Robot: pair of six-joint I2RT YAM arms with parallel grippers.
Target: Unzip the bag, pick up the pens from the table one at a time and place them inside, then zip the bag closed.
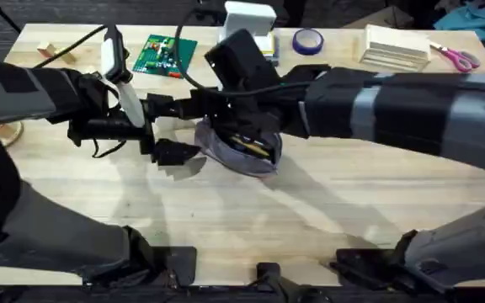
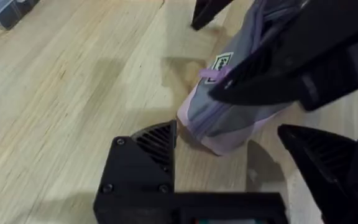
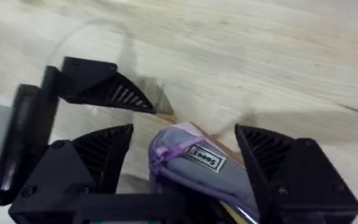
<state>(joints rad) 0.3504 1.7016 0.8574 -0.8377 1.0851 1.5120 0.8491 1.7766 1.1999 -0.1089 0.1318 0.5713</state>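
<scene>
Both grippers are working at one end of the bag, which lies near the middle of the desk. Left gripper: jaws open, straddling the bag's rounded end, one finger just beside the fabric, the other finger apart from it; nothing is clamped. Right gripper: jaws likewise open, the bag's end with its purple zipper pull and small label between them, not visibly pinched. The left gripper's finger shows just beyond the bag's end in the right wrist view.

Status: the bag's mouth is open in the overhead view, and dark and yellow items, apparently pens, lie inside. No loose pens are visible on the desk around the bag, though the arms cover part of it. Judgement: unzipping and loading look complete or nearly so; the closing step remains. The zipper pull sits at the end both grippers attend, so the coming work is likely bracing the bag and drawing the pull along.
</scene>
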